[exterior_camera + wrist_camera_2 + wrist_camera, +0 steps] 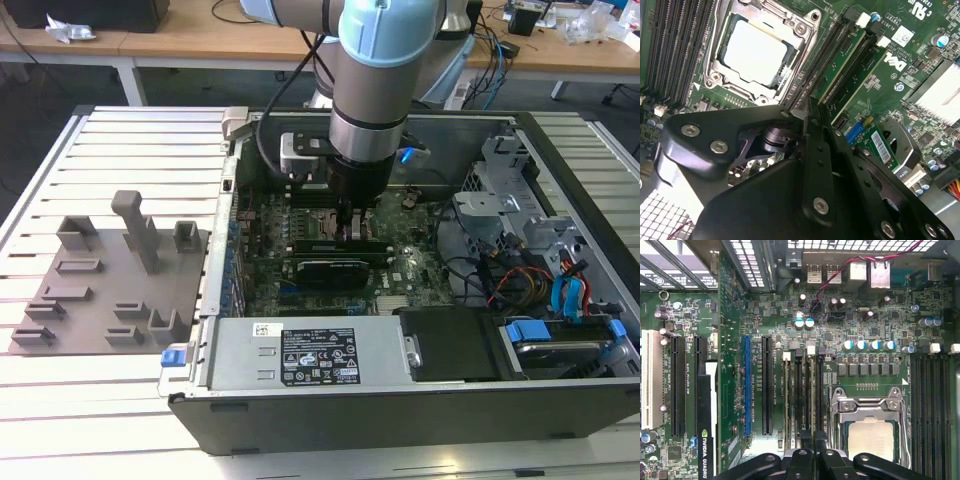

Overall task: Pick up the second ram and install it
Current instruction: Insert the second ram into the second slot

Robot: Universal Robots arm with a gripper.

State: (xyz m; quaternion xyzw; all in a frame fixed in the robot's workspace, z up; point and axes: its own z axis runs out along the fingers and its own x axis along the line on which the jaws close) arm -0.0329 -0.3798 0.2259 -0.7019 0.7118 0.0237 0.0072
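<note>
The second ram (847,67) stands edge-on in a memory slot just beside the CPU socket (757,52), its long axis parallel to the neighbouring slots. The pincer (812,112) is directly over its middle, fingers closed together, gripping its top edge. The grey fixture plate (105,275) lies on the desk (120,140), well apart.

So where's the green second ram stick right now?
In the second wrist view the second ram stands in a motherboard slot beside the silver CPU socket, under the gripper.

The exterior view looks down from high up and far off at the open computer case (420,260) on the bench (130,150). Both wrist views sit very close above the green board, and both show the CPU socket (757,52) (867,432).
</note>
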